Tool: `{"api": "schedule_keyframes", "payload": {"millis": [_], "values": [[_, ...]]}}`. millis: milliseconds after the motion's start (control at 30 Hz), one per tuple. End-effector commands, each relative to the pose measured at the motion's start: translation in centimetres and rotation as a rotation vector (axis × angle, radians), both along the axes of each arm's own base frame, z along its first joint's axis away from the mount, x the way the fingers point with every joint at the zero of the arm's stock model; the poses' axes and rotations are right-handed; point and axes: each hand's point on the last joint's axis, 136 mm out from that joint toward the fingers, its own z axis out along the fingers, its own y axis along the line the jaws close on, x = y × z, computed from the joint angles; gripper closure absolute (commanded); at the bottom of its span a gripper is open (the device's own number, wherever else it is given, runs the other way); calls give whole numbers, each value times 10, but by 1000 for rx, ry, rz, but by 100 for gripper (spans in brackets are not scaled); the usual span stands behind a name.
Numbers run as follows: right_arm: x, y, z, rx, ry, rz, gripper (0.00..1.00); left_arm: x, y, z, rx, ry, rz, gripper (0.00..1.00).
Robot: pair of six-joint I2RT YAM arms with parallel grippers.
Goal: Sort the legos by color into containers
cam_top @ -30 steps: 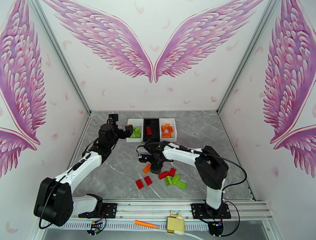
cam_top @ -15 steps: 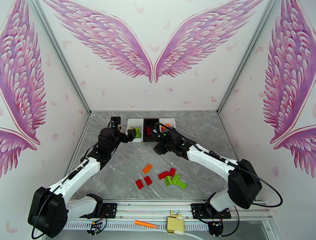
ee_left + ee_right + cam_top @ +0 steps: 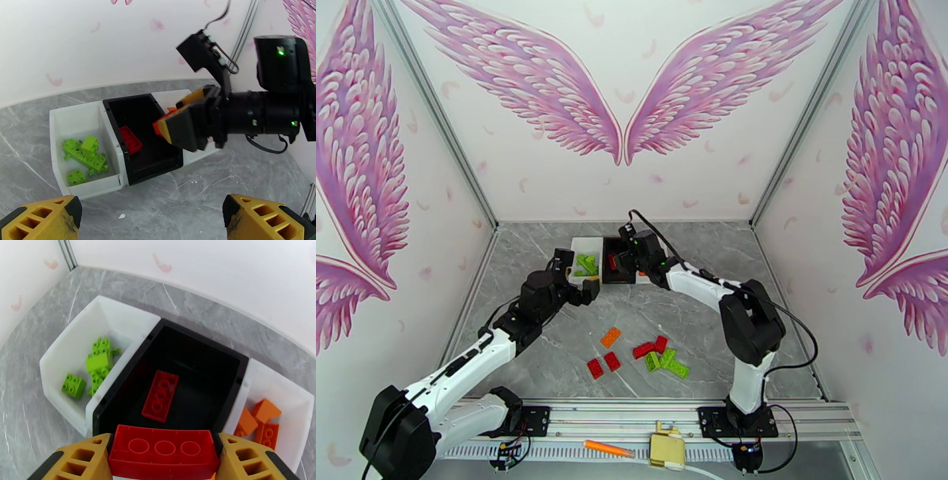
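Gripping: right gripper [image 3: 164, 461] clamps a red studded plastic brick [image 3: 164, 445] over the near rim of the black rectangular tray [image 3: 205, 343], where a second red brick [image 3: 160, 396] lies.
Left gripper [image 3: 152, 225]: jaws wide apart, empty, facing the trays.
Left white tray [image 3: 67, 346]: lime green bricks [image 3: 98, 360].
Right white tray [image 3: 290, 392]: orange bricks [image 3: 262, 419].
Grey marbled table [image 3: 553, 347]: loose mixed bricks [image 3: 640, 351].

A robot lab booth: wing-painted walls [image 3: 553, 95], aluminium mounting rail [image 3: 632, 412], grey marble-look tabletop [image 3: 553, 355].
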Motion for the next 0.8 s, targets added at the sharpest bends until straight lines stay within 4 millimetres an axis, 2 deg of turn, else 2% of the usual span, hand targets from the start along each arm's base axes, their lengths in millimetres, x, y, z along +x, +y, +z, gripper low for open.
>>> {"api": "schedule_keyframes", "payload": {"millis": [0,133,267,400,567,633,767], "values": [[22,0,-4,-2,4,-45,47,-6,4,-11,31,21,8,1],[35,4,-22,-27,31,-62,45,-6,3,-12,37,22,5,1],[38,8,-23,-33,20,-48,36,-4,4,-14,54,27,10,1],[33,6,-6,-40,-14,-31,22,-3,4,-17,86,41,10,1],[16,-4,31,-11,-79,-25,12,-4,2,-19,109,50,0,1],[4,-9,48,17,-111,-17,9,-4,0,-21,122,61,0,1],[-25,-24,69,63,-158,-2,5,-7,-8,-32,168,108,-19,1]]}}
